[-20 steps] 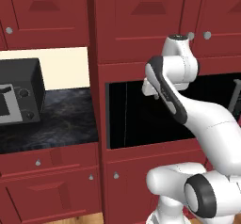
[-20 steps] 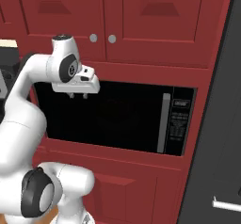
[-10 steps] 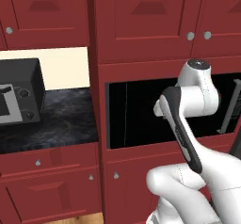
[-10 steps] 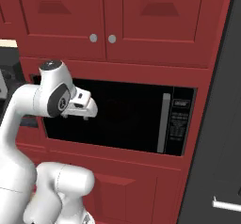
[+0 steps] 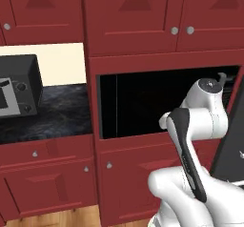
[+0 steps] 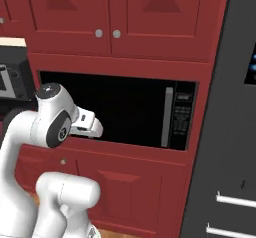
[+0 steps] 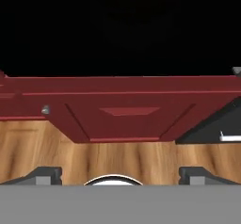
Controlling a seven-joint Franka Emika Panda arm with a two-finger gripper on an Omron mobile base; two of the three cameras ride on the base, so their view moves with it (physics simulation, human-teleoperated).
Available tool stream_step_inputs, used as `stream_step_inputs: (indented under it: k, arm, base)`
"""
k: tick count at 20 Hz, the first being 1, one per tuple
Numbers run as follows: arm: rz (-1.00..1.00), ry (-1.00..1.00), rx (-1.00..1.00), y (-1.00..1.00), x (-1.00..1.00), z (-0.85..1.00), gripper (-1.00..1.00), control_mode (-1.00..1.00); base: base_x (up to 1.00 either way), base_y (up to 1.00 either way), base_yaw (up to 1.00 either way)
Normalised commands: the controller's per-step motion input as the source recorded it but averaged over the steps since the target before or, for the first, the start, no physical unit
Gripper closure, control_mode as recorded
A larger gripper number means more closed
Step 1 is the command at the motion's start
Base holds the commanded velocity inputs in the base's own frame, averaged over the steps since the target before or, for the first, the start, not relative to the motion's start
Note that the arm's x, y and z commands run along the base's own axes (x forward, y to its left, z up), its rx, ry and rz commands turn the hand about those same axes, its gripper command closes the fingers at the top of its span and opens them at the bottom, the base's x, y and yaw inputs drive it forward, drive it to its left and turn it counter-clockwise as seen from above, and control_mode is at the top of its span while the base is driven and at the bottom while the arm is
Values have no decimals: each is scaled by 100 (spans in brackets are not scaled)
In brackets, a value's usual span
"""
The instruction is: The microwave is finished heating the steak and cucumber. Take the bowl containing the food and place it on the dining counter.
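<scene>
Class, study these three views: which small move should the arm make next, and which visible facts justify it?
Probably reach the open pincer toward the microwave's vertical bar handle. The black door looks shut, no bowl can be seen, and the hand view points down at a red cabinet door and wooden floor.

Even flat rendered light, no glare, soft faint shadows, sharp throughout, microwave (image 6: 115,112) glass pure black

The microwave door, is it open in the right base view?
No, the microwave shows its dark glass door flat against the front, with the grey vertical handle in place beside the control panel.
</scene>
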Motion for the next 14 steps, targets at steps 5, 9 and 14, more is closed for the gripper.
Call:
stream_step_inputs:
  k: [5, 9, 14]
  arm:
    - [0, 0, 0, 0, 0, 0, -100, 100]
    - [0, 0, 0, 0, 0, 0, -100, 100]
    - [0, -2, 0, -5, -2, 3, -100, -100]
  base:
    - [-81, -64, 0]
    - [-70, -61, 0]
    - [-36, -34, -1]
